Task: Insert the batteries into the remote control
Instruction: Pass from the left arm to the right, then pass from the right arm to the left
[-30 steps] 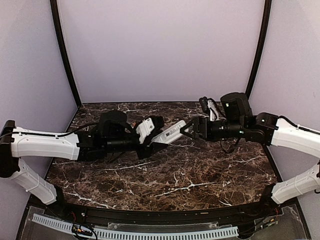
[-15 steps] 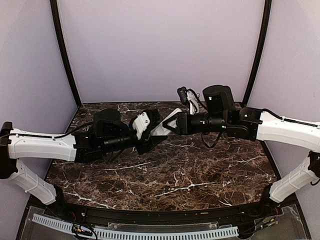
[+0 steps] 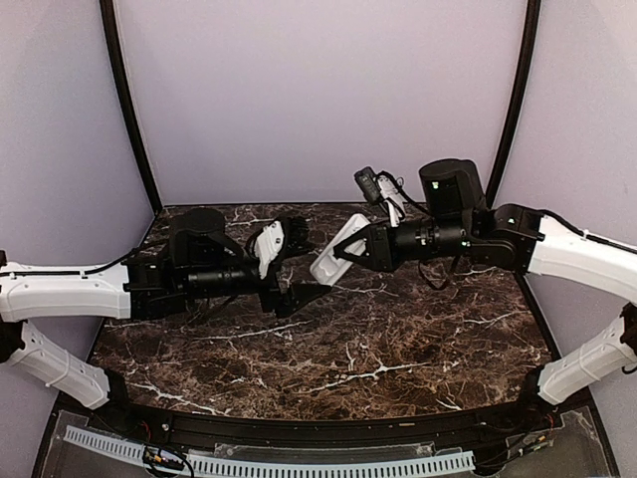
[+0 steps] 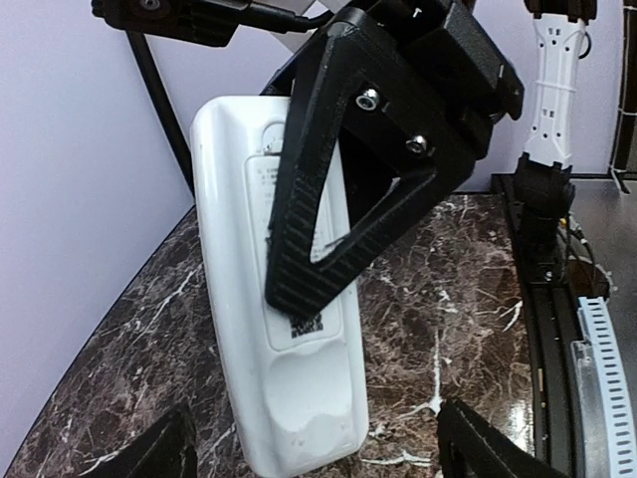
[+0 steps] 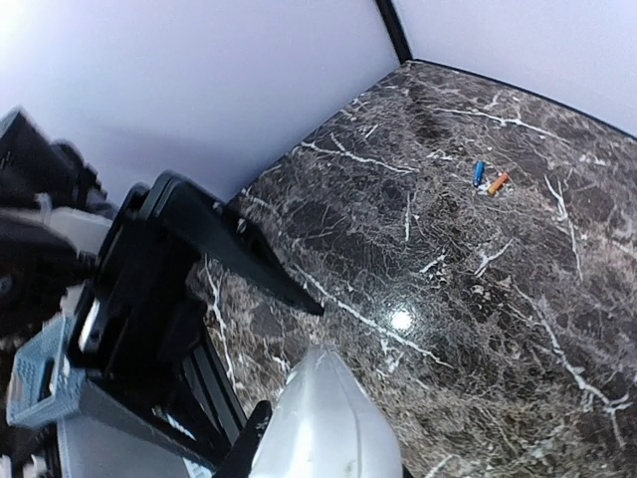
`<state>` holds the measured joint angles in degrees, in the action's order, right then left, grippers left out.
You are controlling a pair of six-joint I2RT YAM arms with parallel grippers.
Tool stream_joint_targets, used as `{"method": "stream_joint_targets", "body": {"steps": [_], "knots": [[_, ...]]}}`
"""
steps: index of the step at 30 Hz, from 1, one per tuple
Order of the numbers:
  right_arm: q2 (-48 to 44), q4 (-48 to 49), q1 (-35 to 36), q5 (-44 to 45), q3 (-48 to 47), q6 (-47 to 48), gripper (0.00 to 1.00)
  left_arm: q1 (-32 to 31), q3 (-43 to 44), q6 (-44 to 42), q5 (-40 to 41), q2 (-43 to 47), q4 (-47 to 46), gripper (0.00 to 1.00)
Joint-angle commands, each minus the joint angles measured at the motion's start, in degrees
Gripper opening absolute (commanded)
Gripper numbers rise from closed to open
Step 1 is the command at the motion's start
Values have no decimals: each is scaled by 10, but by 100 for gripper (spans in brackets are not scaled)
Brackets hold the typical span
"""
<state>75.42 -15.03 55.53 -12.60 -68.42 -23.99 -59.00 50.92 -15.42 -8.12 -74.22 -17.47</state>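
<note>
Remote control (image 3: 323,266) aloft over the dark marble table (image 3: 378,349): my right gripper (image 3: 340,253) is clenched on the white handset and carries it clear of the surface. It is tilted, with its lower end toward my left gripper (image 3: 302,262). From the left wrist, one of the right gripper's black ribbed fingers (image 4: 328,199) lies pressed across the handset's pale face. Just beneath that finger a small dark printed label (image 4: 309,325) shows. The handset stands nearly upright in that view, its rounded end lowest.

My left jaws are released and spread wide. Their tips (image 4: 485,453) sit at the two bottom corners of the left wrist view, one on either side of the handset. Neither touches it. From above, the left gripper faces the right one across a short gap above the middle of the table.

The batteries lie on the marble, seen only from the right wrist. The bluish cell (image 5: 479,171) and the orange-red cell (image 5: 498,182) lie just beside each other, near the foot of the pale wall (image 5: 249,70). They are well apart from the handset and both grippers. Whether the two cells touch, I cannot tell.
</note>
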Motion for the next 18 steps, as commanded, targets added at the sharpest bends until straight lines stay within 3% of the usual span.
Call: {"method": "stream_joint_targets", "body": {"steps": [1, 4, 9, 12, 17, 18], "knots": [[-53, -73, -4, -114, -36, 155, 0, 2, 58, 40, -133, 28, 142, 84], [-59, -93, -3, -169, -51, 205, 1, 3, 82, 67, -194, 23, 185, 82], [-34, -131, 3, -179, -93, 258, 1, 3, 134, 89, -211, -2, 211, 76], [-14, -146, 7, -177, -117, 274, 1, 3, 173, 99, -221, -27, 240, 64], [5, -160, 11, -172, -140, 286, 1, 2, 178, 109, -248, -34, 228, 53], [5, -157, 11, -172, -140, 286, 1, 2, 178, 110, -248, -36, 227, 46]]}}
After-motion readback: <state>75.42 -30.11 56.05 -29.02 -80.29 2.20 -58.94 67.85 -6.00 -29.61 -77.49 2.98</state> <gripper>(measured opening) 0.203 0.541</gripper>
